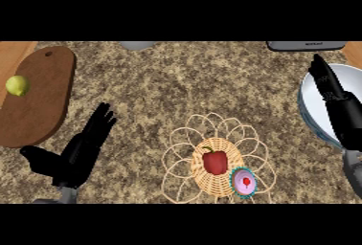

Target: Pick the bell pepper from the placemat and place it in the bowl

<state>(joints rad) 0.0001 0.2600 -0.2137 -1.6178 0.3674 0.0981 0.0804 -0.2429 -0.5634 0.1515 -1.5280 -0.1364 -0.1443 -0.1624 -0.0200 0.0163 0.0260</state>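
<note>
A red bell pepper (215, 162) lies on the middle of a woven wicker placemat (212, 184) with looped edges, low in the head view. The white bowl (313, 91) sits at the right edge, partly cut off. My right hand (338, 103) stretches over the bowl with straight fingers pointing up and left, holding nothing. My left hand (84, 146) rests open on the counter at the lower left, well left of the placemat, fingers straight.
A wooden cutting board (39, 105) at the left carries a yellow-green lemon (17, 85). A small round pink and teal object (244, 182) sits on the placemat's right side beside the pepper. Grey objects show at the top edge.
</note>
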